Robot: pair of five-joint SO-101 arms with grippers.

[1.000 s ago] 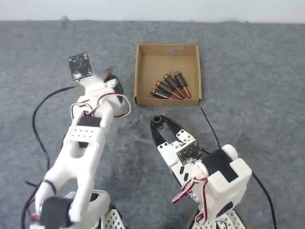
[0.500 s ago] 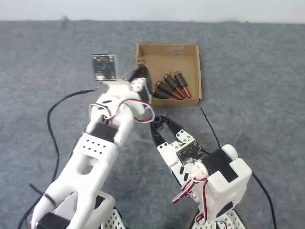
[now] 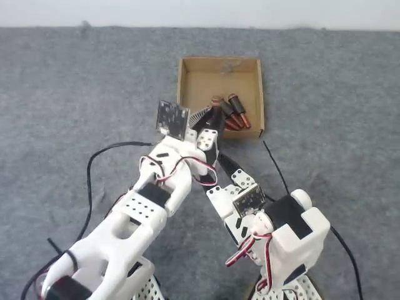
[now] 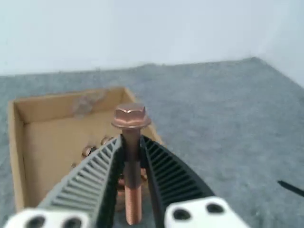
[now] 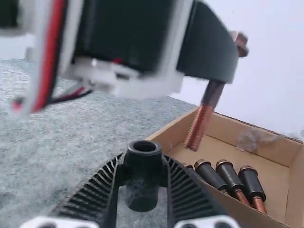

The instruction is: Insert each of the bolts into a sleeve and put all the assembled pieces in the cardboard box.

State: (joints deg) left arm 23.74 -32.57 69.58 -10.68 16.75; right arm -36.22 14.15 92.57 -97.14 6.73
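My left gripper [image 4: 130, 141] is shut on a copper bolt [image 4: 129, 161], which stands head up with its threads pointing down. In the high view the left gripper [image 3: 209, 119] hangs over the near edge of the cardboard box [image 3: 219, 60]. My right gripper [image 5: 142, 164] is shut on a black sleeve [image 5: 142, 183] with its open end up. The bolt [image 5: 197, 126] hangs tilted just above and beyond the sleeve, apart from it. Several assembled pieces [image 5: 228, 178] lie in the box [image 5: 280, 147]. The left arm covers part of the right gripper [image 3: 224, 164] from above.
Grey carpet [image 3: 325, 94] covers the table all round the box. A thin black cable [image 3: 275, 165] runs from the box's near right corner toward the right arm's base. Another cable [image 3: 94, 169] loops left of the left arm.
The left arm has swung right with the bolt, from left of the box to over its near edge above the right gripper. The right arm has kept still.
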